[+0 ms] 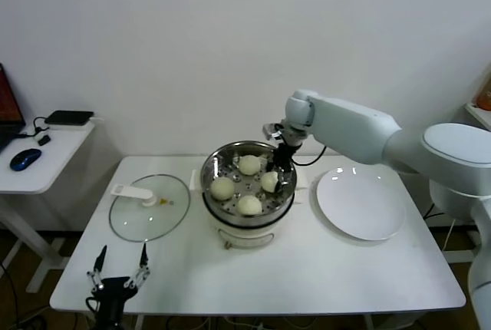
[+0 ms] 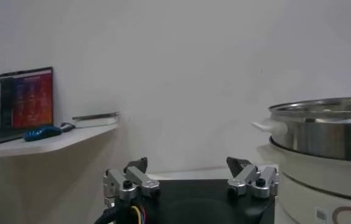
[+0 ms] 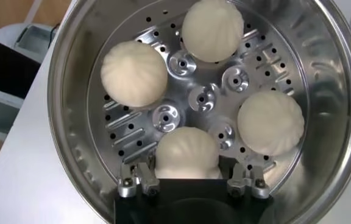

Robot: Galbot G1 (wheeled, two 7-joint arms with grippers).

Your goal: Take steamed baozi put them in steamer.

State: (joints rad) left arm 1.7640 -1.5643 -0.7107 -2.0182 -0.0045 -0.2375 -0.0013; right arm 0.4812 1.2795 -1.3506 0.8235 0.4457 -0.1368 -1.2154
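The steamer [image 1: 285, 196] stands mid-table and holds several cream-white baozi on its perforated tray [image 3: 203, 97]. My right gripper [image 1: 276, 169] reaches down inside its far right rim. In the right wrist view this gripper [image 3: 187, 176] straddles one baozi [image 3: 187, 153] that rests on the tray. Its fingers [image 3: 144, 176] press against the bun's sides. Other baozi [image 3: 134, 73], [image 3: 212, 29], [image 3: 270, 122] lie around the tray. My left gripper [image 1: 120, 262] hangs parked and open at the table's front left corner, and the left wrist view shows nothing held in it [image 2: 189, 167].
A white plate [image 1: 360, 203] lies right of the steamer. The glass lid [image 1: 149, 207] with a white handle lies to its left. A side table with a blue mouse [image 1: 25, 159] stands at far left. The steamer's side [image 2: 322, 131] rises well to the right of the left gripper.
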